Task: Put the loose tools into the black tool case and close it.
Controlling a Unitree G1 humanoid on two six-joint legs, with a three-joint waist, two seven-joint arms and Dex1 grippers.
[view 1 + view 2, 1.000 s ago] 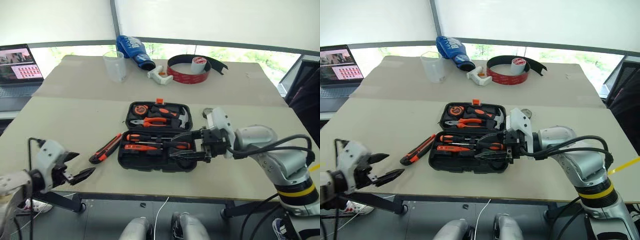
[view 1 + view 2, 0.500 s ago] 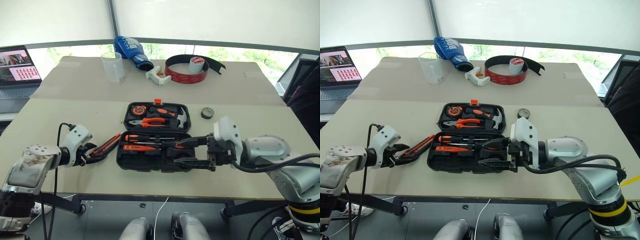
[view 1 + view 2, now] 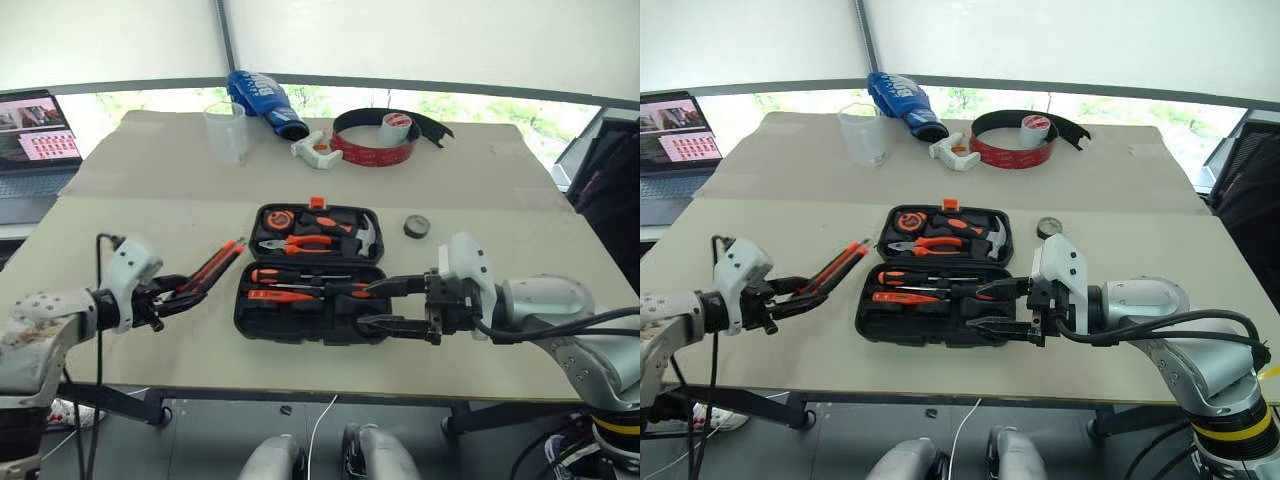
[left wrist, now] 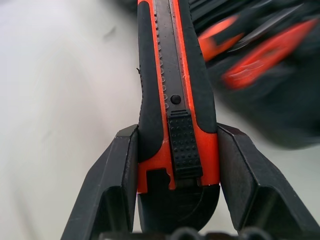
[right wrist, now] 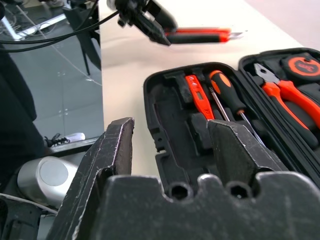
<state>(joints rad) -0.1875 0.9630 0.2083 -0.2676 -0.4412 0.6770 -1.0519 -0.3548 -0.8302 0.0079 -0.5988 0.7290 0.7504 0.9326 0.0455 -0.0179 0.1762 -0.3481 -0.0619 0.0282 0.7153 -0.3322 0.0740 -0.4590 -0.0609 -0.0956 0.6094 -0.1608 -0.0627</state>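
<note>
The flat black plastic tool case (image 3: 310,285) lies open on the table, screwdrivers (image 3: 305,283) slotted inside; the black-orange utility knife (image 3: 205,272) is lifted beside it; small dark tape roll (image 3: 416,227) lies just right.

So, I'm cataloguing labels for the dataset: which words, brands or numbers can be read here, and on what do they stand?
None can be read as text.
Blue pouch: white print, too small to read.
Tape measure in the black tool case: a label, blurred.
Laptop screen: pictures and rows, too small to read.
Utility knife in the left hand: no lettering.
Red-topped tape roll: no legible print.
</note>
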